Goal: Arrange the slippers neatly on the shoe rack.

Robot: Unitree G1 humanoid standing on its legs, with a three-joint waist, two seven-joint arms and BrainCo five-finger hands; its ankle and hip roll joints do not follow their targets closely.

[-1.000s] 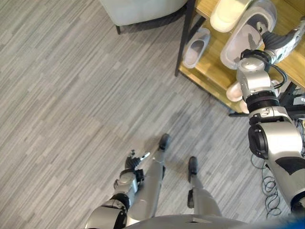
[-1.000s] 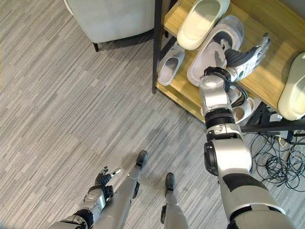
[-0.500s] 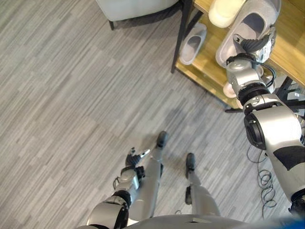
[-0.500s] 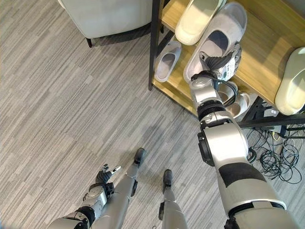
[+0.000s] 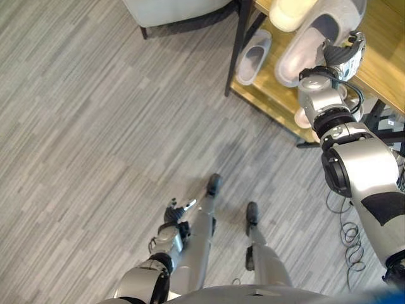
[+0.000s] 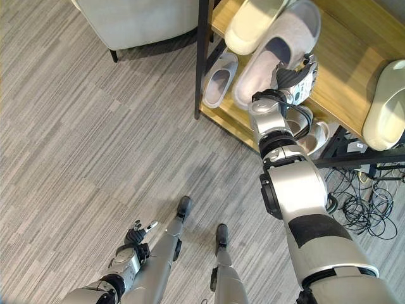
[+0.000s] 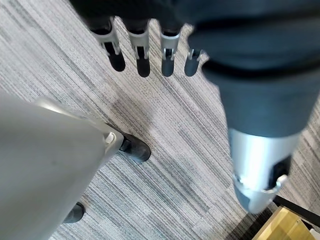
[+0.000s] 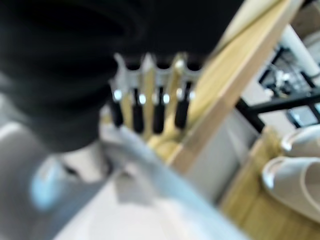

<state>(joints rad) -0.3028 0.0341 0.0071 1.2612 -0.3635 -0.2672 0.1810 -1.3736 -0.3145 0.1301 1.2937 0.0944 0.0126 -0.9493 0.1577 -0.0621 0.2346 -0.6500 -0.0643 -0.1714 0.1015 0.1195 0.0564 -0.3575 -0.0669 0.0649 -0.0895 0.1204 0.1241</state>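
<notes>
1. The right hand point(image 6: 296, 77) is reaching onto the top shelf of the shoe rack point(image 6: 354, 95), lying against the heel end of a grey slipper point(image 6: 278, 50). In its own wrist view the fingers point(image 8: 157, 107) are pointing out straight in a row over the wooden shelf, with the pale grey slipper point(image 8: 150, 200) sitting close under the palm; whether the thumb is gripping the slipper I cannot tell.
2. The grey slipper is lying at a slant on the top shelf, its heel end sticking out past the front edge, opening facing up.
3. A cream slipper point(image 6: 253, 22) is lying just beside it, on the side nearer the rack's dark corner post, at much the same slant.
4. Another cream slipper point(image 6: 384, 104) is resting well apart from these at the other end of the top shelf.
5. On the lower shelf a small grey slipper point(image 6: 219, 79) is sitting near the corner post, and a pale pair point(image 6: 313, 136) is showing partly under the right forearm.
6. A light upholstered seat point(image 6: 139, 22) is standing on the striped grey floor point(image 6: 95, 145) beside the rack.
7. The left hand point(image 5: 177, 212) is hanging low over the floor, well apart from the rack, its fingers point(image 7: 142, 55) loosely spread and holding nothing.
</notes>
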